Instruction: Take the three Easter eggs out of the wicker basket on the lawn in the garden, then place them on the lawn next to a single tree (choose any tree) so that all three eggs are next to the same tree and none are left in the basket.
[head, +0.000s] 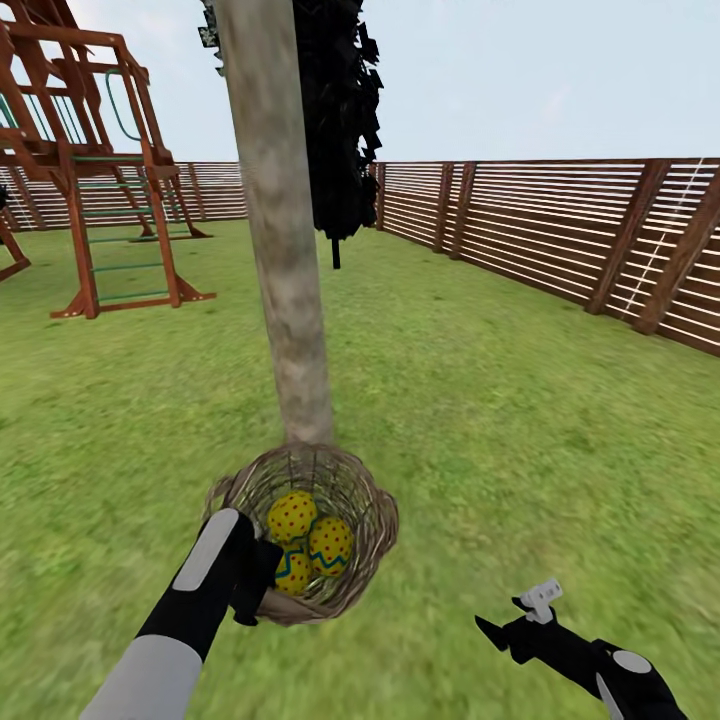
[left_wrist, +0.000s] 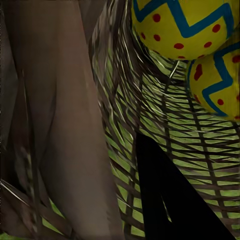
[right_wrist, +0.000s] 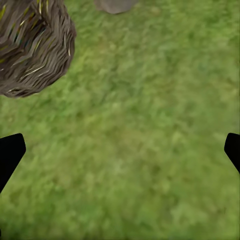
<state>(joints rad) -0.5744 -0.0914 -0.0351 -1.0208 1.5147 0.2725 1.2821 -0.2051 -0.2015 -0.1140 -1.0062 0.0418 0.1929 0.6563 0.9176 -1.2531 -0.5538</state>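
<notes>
The wicker basket (head: 375, 500) sits right in front of the foot of the tree (head: 285, 250), a thick grey-brown trunk. Inside lie three yellow Easter eggs with red dots and blue zigzags (head: 293, 515) (head: 330, 543) (head: 292, 572). My left gripper (head: 255, 578) is shut on the basket's near-left rim. In the left wrist view, the woven wall (left_wrist: 170, 130) runs between the fingers, with two eggs (left_wrist: 180, 25) (left_wrist: 220, 85) beyond it. My right gripper (head: 512, 612) hangs open over the lawn (head: 500, 400), to the right of the basket (right_wrist: 32, 47), holding nothing.
A wooden play frame (head: 90, 180) stands at the far left. A slatted wooden fence (head: 560, 230) runs along the right and back. A dark cypress-like tree (head: 340, 120) rises behind the trunk. Open grass spreads to the right of the trunk.
</notes>
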